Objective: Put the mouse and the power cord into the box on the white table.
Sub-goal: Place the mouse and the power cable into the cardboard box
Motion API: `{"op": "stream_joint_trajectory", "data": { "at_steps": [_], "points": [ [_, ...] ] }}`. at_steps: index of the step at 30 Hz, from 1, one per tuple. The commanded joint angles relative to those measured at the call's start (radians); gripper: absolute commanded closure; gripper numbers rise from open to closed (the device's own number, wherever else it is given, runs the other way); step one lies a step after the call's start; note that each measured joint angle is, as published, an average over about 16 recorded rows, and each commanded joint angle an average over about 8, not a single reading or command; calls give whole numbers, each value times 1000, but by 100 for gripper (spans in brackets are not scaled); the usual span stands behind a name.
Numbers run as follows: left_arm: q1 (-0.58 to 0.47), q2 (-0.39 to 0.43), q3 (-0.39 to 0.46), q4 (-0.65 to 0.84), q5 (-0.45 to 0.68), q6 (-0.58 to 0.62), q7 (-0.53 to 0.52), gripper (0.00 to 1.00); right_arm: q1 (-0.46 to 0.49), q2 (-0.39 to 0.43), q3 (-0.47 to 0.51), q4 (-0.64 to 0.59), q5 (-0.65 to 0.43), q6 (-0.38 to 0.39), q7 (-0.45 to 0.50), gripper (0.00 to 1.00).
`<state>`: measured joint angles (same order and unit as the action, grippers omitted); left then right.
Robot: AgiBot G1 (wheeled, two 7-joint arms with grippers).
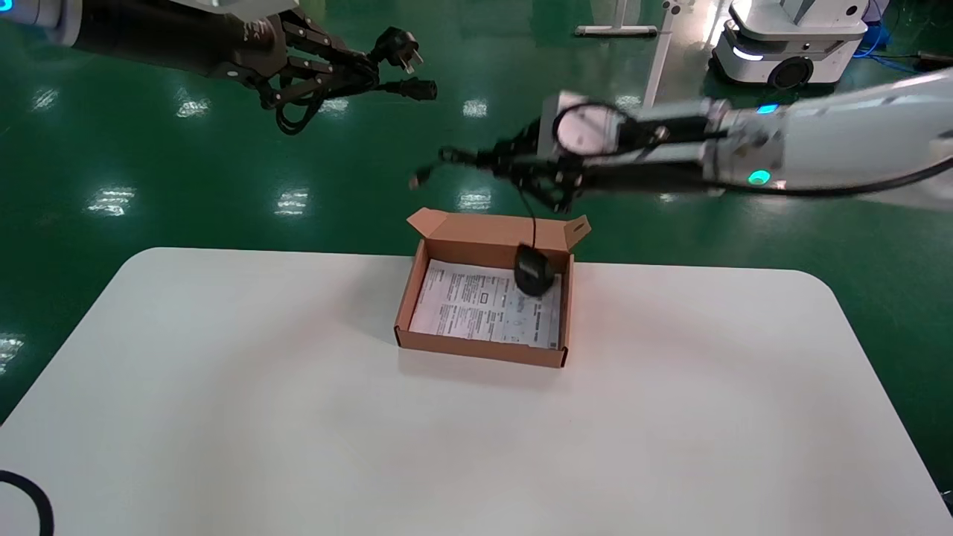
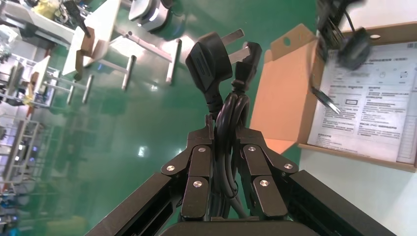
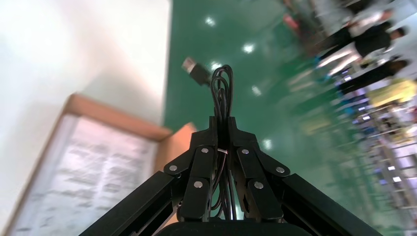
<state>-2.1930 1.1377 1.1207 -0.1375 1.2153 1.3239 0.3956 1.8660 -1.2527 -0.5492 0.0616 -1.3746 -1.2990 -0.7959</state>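
Mouse, a small rounded glossy black computer mouse, hangs by its thin black cable over the far right corner of the shallow brown cardboard box; whether it touches the white printed sheet lining the bottom cannot be told. In the left wrist view the mouse shows against the sheet near the box's raised flap. The right gripper is above the far edge of the box, at about 12 o'clock from the mouse, its fingers pressed together on a bundled loop of the thin cable, with the silver USB plug sticking out toward 9 o'clock. The box sits on the large plain white table with rounded corners, close to the table's far edge, its hinged flap lid standing open at the back.

The left gripper is high over the green floor, at about 10 o'clock from the box and well apart from it. Its fingers pinch the thick black coiled power cord, with the three-prong wall plug and the blocky black connector jutting past the fingertips and a loop of cord hanging below.

A white wheeled robot base stands on the floor at about 1 o'clock, far beyond the table.
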Motion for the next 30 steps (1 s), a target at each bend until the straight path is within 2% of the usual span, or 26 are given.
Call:
{"op": "stream_joint_trajectory", "data": {
  "at_steps": [1, 10, 23, 28, 30],
  "points": [
    [-5, 16, 0, 22, 0, 1, 7, 100, -23, -24, -6, -15, -9, 18, -20, 100],
    [-14, 41, 11, 75, 15, 13, 13, 100, -69, -62, -28, -42, -40, 92, -56, 100],
    [-30, 40, 18, 111, 26, 35, 25, 100, -127, -88, -52, -28, -71, 39, -71, 100],
    [-39, 37, 22, 115, 31, 46, 30, 100, -147, -96, -60, -6, -80, 45, -69, 100],
    [-40, 36, 22, 117, 31, 50, 32, 100, -153, -98, -64, 6, -83, 55, -66, 96]
  ]
}}
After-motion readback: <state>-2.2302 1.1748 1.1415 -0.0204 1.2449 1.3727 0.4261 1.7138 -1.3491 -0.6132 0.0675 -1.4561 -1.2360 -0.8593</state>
